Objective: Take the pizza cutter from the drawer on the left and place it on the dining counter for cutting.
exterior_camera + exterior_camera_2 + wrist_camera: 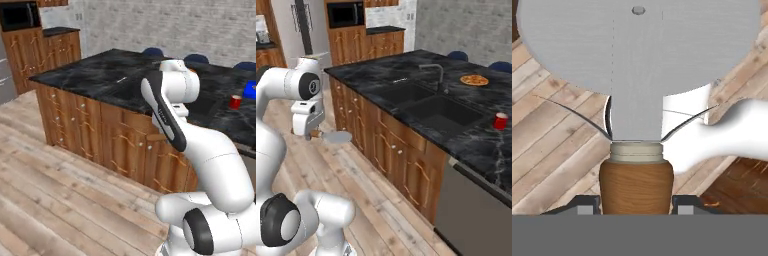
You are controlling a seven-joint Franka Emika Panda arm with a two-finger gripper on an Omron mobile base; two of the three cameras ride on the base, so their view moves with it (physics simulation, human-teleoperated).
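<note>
Gripper: the gripper is hanging below the white wrist, out in front of the island cabinets and above the plank floor; its jaws are standing partly closed, clamping the brown handle between them.
Grip seen from the hand: the two dark fingertips are sitting on either side of the handle's lower end, touching it.
Pizza cutter: the pizza cutter is being held in the air, clear of the floor and the cabinets, short of the dining counter and lower than its top.
Long axis: in the right base view it is lying roughly level, the wooden handle at the gripper and the grey wheel sticking out toward the cabinet fronts.
Blade: the round wheel is facing the hand camera flat-on, its hub near the top edge; the handle is running straight back toward the fingers.
Relative to hand: the tool is extending out sideways, at right angles to the gripper's own line, wheel farthest from the palm.
Counter items: a pizza and a red cup are resting on the black marble top, well apart from the tool.
</note>
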